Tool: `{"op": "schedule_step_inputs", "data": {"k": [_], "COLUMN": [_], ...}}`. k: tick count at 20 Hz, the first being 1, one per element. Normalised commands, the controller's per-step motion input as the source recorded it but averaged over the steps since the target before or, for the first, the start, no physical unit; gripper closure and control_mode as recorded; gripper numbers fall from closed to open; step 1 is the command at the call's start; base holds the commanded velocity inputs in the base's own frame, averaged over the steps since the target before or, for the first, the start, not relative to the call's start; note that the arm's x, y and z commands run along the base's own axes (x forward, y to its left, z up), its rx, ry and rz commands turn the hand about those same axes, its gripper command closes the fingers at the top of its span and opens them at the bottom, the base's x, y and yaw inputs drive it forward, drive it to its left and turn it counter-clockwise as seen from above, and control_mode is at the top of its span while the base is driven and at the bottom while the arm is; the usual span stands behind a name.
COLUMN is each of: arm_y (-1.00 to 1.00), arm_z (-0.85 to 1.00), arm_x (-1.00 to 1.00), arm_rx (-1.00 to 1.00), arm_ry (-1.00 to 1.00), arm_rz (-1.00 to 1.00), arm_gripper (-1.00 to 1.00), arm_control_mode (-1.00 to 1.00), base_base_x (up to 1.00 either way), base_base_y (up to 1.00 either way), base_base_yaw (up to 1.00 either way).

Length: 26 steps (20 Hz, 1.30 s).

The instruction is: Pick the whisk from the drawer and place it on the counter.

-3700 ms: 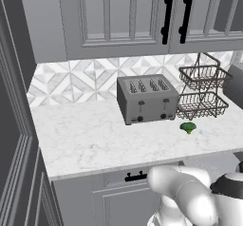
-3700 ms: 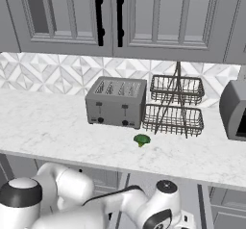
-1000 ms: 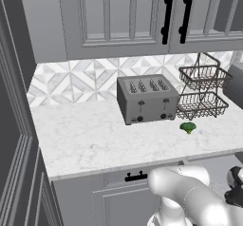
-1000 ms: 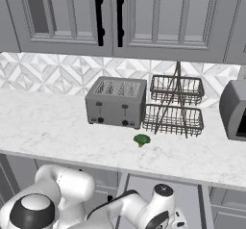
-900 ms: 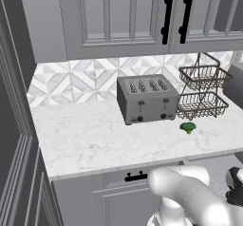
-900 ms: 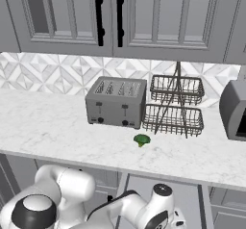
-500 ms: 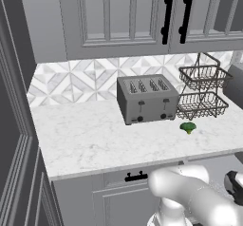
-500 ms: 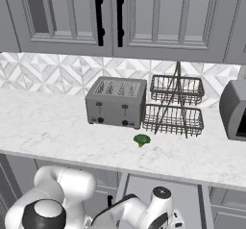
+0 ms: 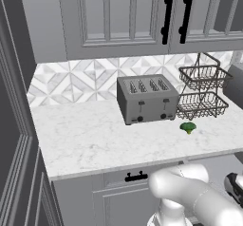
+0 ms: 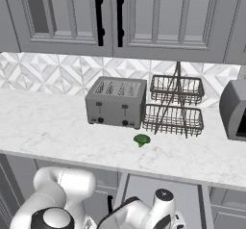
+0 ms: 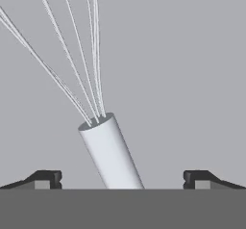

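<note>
The whisk (image 11: 109, 151) lies on the pale drawer (image 11: 192, 69) floor between the spread fingers of the hand (image 11: 123, 179); likely light with springy wires, so grip the rigid, possibly slippery handle.

whisk (image 11: 111, 151): matt pale handle, thin wires | counter (image 9: 95, 139): smooth marble-look

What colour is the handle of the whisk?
The whisk handle is pale silvery grey, seen best in the hand view.
</note>
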Motion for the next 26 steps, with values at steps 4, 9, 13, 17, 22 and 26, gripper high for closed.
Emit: {"op": "schedule_step_inputs", "data": {"k": [4,9,13,17,22,26], "arm_y": [0.00,0.00,0.00,-0.13,-0.43,-0.19], "arm_z": [-0.13,0.00,0.00,0.48,0.97,1.00], "arm_x": [0.00,0.00,0.00,-0.03,-0.39,-0.47], "arm_rx": [0.00,0.00,0.00,0.00,0.00,0.00], "arm_ry": [0.00,0.00,0.00,-0.01,0.00,0.00], "arm_rz": [0.00,0.00,0.00,-0.07,-0.02,0.00], "arm_gripper": [1.00,1.00,1.00,1.00,1.00,1.00], "arm_control_mode": [-1.00,-1.00,-1.00,-1.00,-1.00,-1.00], "base_base_x": [0.00,0.00,0.00,0.00,0.00,0.00], "base_base_y": [0.00,0.00,0.00,0.00,0.00,0.00], "base_base_yaw": [0.00,0.00,0.00,0.00,0.00,0.00]}}
